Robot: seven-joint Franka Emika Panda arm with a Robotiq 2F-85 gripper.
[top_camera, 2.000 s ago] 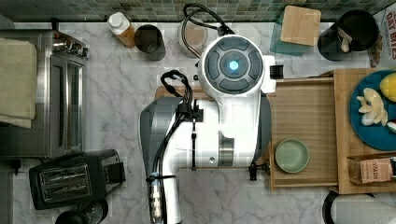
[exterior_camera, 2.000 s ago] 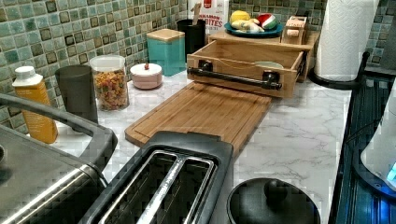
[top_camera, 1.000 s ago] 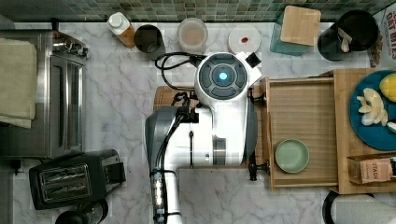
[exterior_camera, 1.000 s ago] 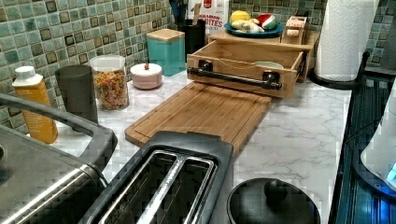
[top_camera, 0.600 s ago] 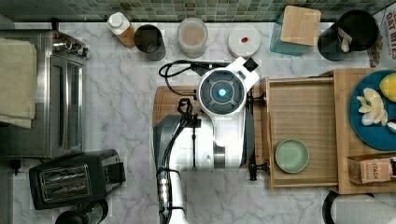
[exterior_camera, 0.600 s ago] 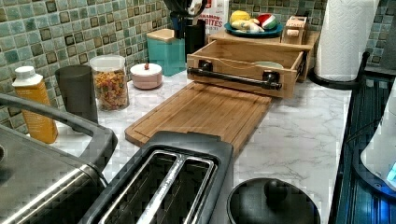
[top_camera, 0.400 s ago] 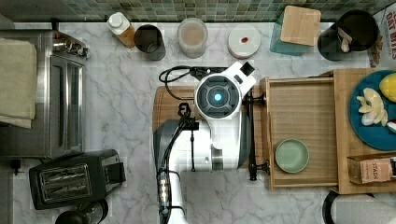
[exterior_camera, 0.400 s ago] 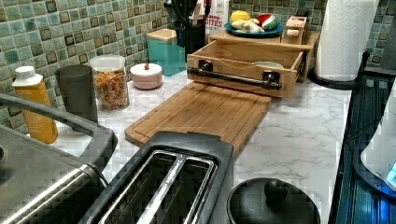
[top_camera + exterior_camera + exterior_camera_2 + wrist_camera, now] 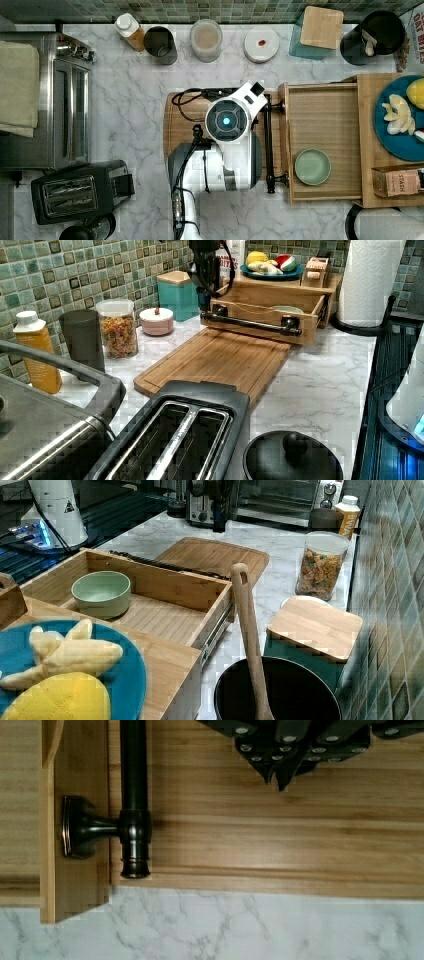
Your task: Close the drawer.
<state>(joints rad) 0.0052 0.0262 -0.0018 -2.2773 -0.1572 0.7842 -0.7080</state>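
Note:
The drawer (image 9: 325, 130) stands pulled out of the wooden box toward the top view's left, and I also see the drawer (image 9: 165, 612) in the right view. A pale green bowl (image 9: 312, 167) sits inside it. Its black bar handle (image 9: 270, 145) runs across the front. My gripper (image 9: 202, 302) hangs just off the far end of the handle (image 9: 250, 323), over the cutting board (image 9: 215, 360). In the wrist view my gripper (image 9: 280, 775) looks shut and empty, a short way from the handle's end (image 9: 134, 820) and the drawer front (image 9: 80, 870).
The box top (image 9: 370, 125) carries a blue plate (image 9: 400, 140) of toy fruit. A teal canister (image 9: 320, 30), a black utensil pot (image 9: 375, 32), a white lidded dish (image 9: 262, 44) and jars (image 9: 206, 40) line the tiled wall. A toaster (image 9: 75, 197) and a toaster oven (image 9: 45, 100) stand on the top view's left.
The arm swung away from the wall. In the left view the gripper came down from the top edge to beside the handle's far end. The drawer has not moved.

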